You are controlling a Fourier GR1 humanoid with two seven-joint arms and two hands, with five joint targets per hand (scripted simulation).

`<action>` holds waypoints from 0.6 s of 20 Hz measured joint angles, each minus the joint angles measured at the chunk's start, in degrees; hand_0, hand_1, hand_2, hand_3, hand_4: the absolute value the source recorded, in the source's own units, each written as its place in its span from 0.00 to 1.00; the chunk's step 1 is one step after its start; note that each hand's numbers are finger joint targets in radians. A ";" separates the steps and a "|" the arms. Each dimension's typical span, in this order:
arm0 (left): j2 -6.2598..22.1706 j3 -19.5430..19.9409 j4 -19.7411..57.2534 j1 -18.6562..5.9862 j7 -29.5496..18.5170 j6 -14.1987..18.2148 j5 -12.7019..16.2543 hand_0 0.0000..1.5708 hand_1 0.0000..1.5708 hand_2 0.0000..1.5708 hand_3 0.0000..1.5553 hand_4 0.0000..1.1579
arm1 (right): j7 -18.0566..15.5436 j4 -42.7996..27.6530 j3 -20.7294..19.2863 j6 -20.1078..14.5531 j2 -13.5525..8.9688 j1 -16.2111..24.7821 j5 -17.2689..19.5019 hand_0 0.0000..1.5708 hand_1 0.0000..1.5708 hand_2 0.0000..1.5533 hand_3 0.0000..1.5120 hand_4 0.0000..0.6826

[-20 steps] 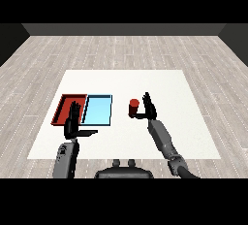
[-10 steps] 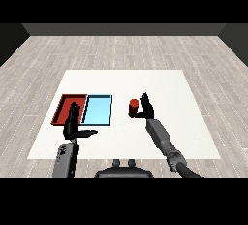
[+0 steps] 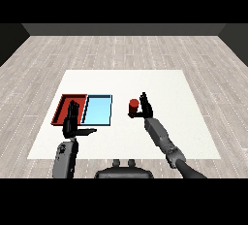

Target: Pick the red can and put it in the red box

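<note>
Since a second ago my right hand (image 3: 144,107) has slid left, closer to the small red round can (image 3: 133,105), and now it sits right beside the can, with my thumb reaching toward it. My fingers are up and spread, not curled around anything yet, so I am not holding the can. It stands upright on the big white table (image 3: 160,83), to the right of the light blue flat tray (image 3: 98,110) and apart from it. The red flat tray (image 3: 63,107), where the can must go, is further left, past the blue one. My left hand (image 3: 71,123) is open too, fingers straight, thumb out to the right, at the near edges of both trays. Here is what could go wrong. If I push sideways before my fingers wrap round, I think the can could tip and roll away. Also, the blue tray is between the can and the red tray, so I might set the can down too soon and land it in the wrong tray. My left hand is near the red tray, so my two hands could bump.
</note>
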 measured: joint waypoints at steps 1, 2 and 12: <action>0.10 0.20 0.01 -0.05 -0.18 0.01 0.02 0.00 0.00 0.00 0.00 0.00 | -0.20 0.48 -0.13 0.25 0.03 -0.31 0.27 0.00 0.00 0.00 0.00 0.00; 0.22 0.39 0.27 0.33 -0.73 -0.28 0.11 0.00 0.00 0.00 0.00 0.00 | -0.46 0.72 -0.37 0.67 0.00 -0.14 0.71 0.00 0.00 0.00 0.00 0.00; 0.28 0.03 -1.08 0.52 0.52 -0.33 -0.08 0.00 0.00 0.00 0.00 0.00 | -1.65 8.07 1.52 -0.37 0.10 -6.15 -3.40 0.00 0.00 0.00 0.00 0.00</action>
